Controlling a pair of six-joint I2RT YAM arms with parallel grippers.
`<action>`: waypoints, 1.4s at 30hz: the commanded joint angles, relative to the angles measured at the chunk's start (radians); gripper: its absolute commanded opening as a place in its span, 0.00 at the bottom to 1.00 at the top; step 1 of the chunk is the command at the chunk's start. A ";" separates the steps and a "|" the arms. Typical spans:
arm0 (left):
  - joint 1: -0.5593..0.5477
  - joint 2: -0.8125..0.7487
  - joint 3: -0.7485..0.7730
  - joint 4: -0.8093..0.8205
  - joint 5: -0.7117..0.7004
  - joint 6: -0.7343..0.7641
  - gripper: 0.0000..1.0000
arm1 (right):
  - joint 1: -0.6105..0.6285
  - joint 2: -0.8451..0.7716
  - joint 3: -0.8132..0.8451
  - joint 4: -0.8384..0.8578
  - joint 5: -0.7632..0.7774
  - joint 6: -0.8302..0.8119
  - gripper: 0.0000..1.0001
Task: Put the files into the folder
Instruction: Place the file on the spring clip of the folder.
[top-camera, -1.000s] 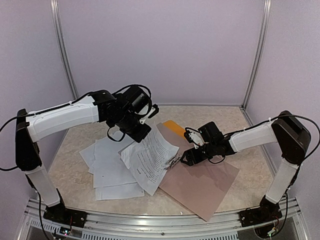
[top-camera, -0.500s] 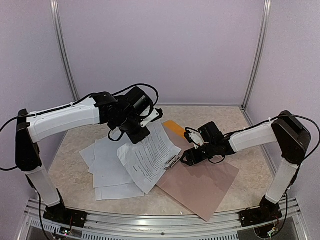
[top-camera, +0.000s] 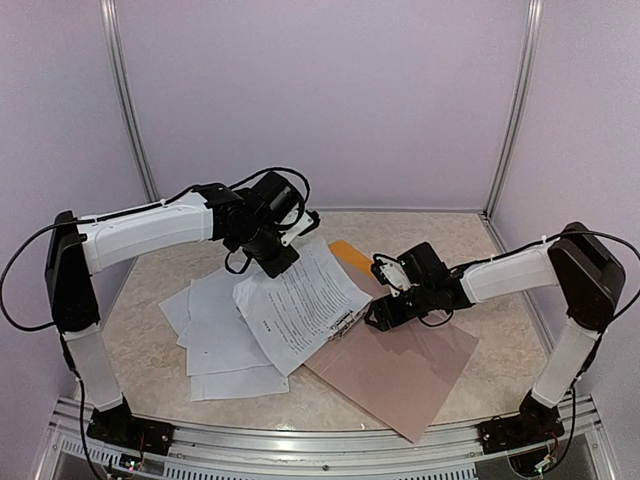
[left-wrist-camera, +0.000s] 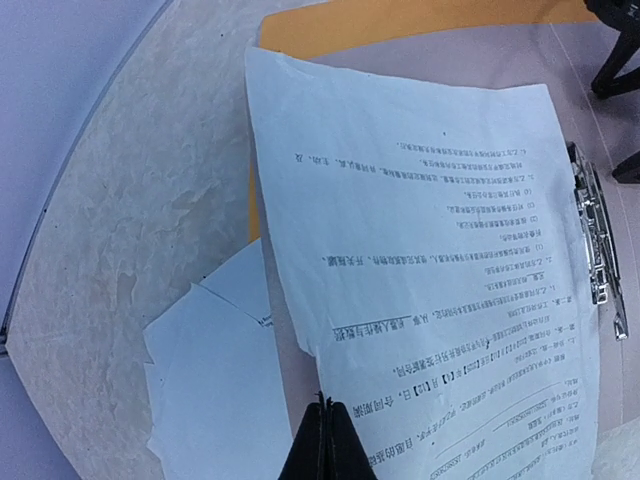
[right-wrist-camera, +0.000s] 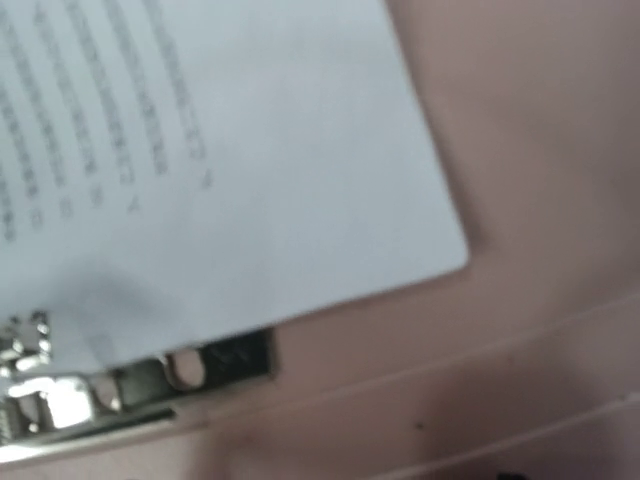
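Tabletop open at rear — left claw pinching sheet edge; right claw apart beside clip.

Folder partly hidden under printed sheet, its pinkish-brown inside and an orange edge showing; metal clip blurred, cut off at right-wrist view's left edge.

The top sheet lies at the middle of the table, its far corner over the folder and its right edge beside the metal clip. The remaining sheets lie to its left, partly beneath it. The folder extends to its right.
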 joint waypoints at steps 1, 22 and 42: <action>0.024 0.020 0.035 0.014 0.034 -0.064 0.00 | -0.020 -0.043 -0.005 -0.070 0.045 -0.004 0.74; 0.052 0.089 0.087 0.051 0.069 -0.117 0.00 | -0.104 -0.142 -0.019 -0.147 0.081 -0.041 0.74; 0.069 0.141 0.119 0.065 0.128 -0.096 0.00 | -0.109 -0.134 -0.030 -0.132 0.058 -0.038 0.75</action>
